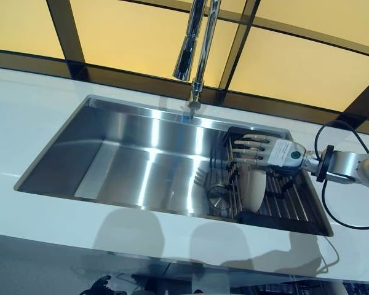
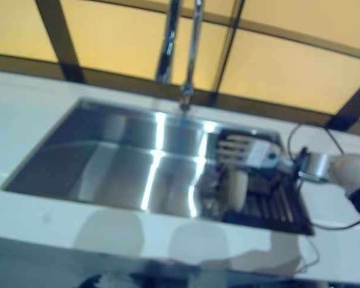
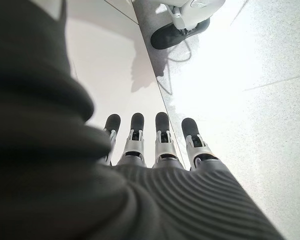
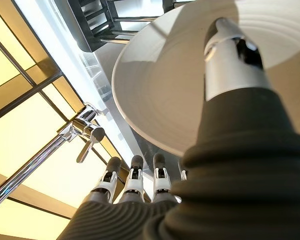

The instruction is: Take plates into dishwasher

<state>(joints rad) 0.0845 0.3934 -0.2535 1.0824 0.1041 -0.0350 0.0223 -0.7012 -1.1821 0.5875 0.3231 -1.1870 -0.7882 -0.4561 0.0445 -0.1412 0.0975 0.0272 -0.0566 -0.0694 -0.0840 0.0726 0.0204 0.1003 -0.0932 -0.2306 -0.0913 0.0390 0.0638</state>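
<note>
Closest in, the right hand [image 4: 230,70] has its thumb laid across the plate's face and its fingers straight along the far side, so it looks to be reaching around the rim, not yet clamped. The plate [image 1: 253,184] is pale cream, shallow and glossy, standing on edge in the dark rack [image 1: 289,206] at the right end of the steel sink [image 1: 129,153], slotted upright to drain. The faucet [image 1: 197,55] arches above. The left hand [image 3: 155,145] hangs relaxed over the floor, idle.
</note>
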